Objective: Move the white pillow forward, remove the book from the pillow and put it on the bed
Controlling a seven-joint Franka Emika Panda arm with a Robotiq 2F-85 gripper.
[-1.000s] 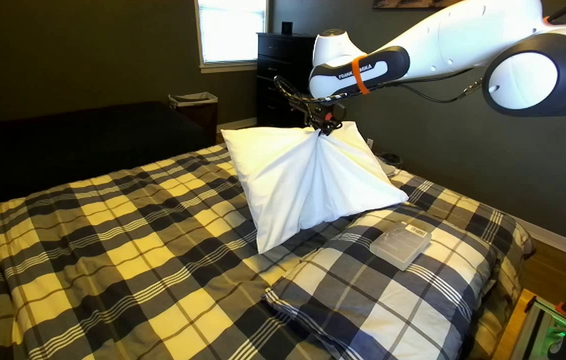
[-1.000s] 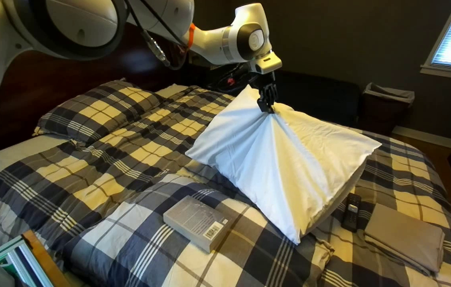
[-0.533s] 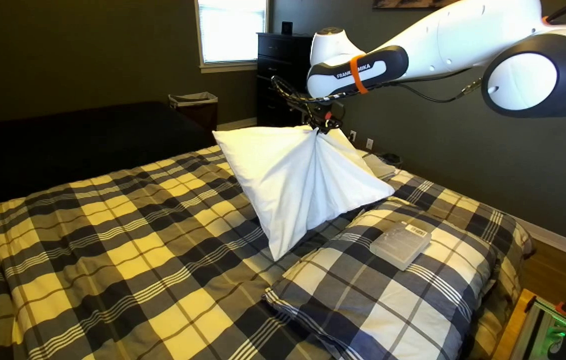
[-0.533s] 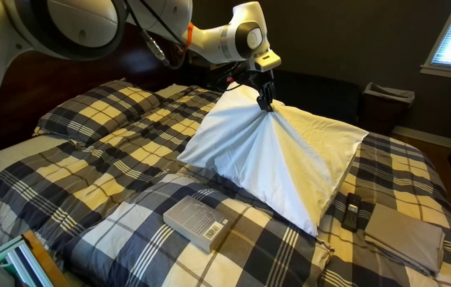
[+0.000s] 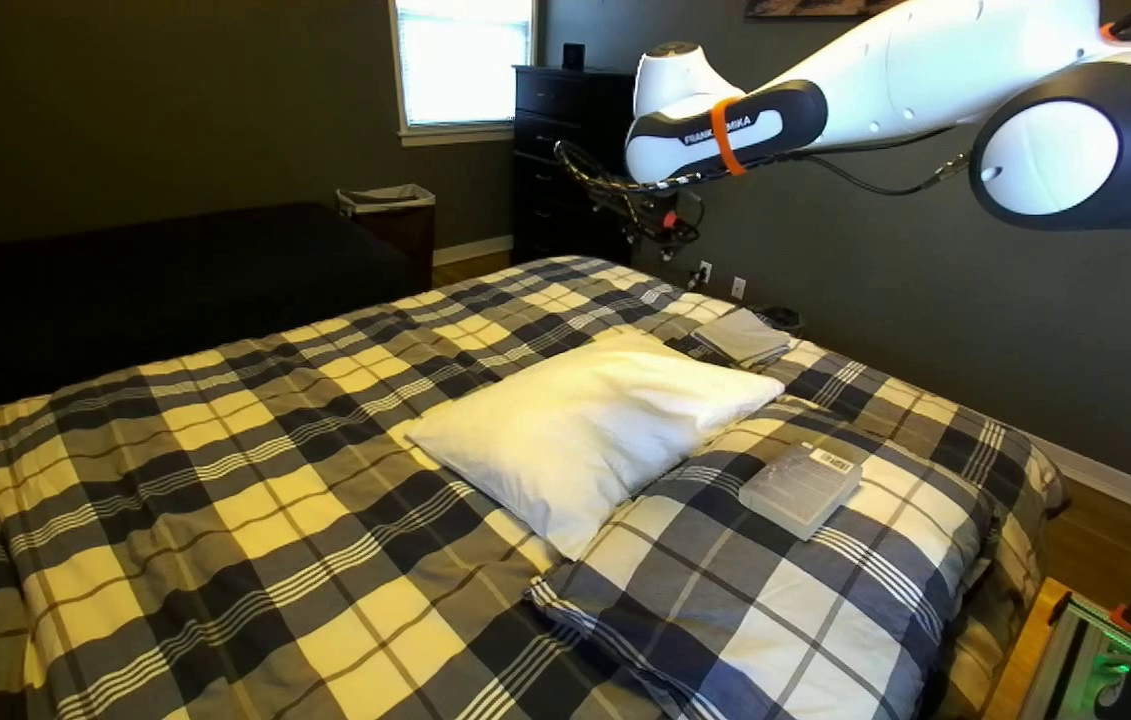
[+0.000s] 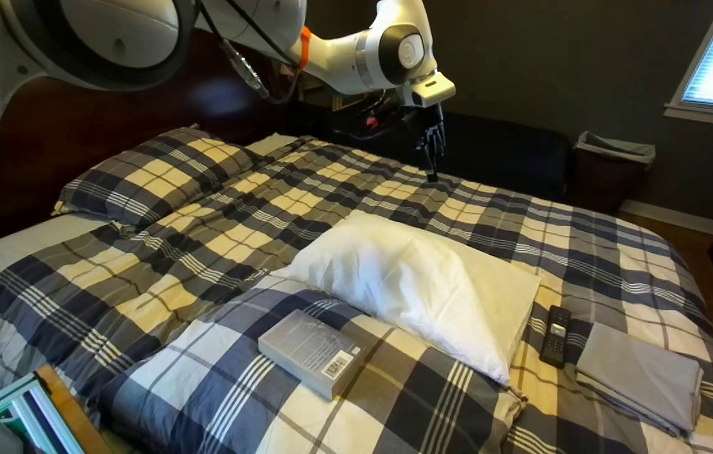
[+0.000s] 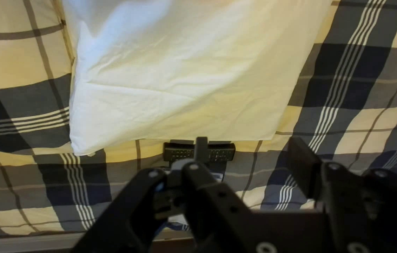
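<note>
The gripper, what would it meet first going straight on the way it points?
Most likely the white pillow: the open gripper points down, and that pillow shows below it in both exterior views. Depth is unclear, so I can't be certain.

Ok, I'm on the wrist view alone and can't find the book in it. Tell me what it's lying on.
Observer: The thick grey book lies on the plaid pillow next to the white pillow.
Operator: Tell me which face is up.
Observer: The one with the barcode.
Operator: Now check my clearance.
Observer: In both exterior views the pincer hangs clear of the white pillow, with a gap between them.
</note>
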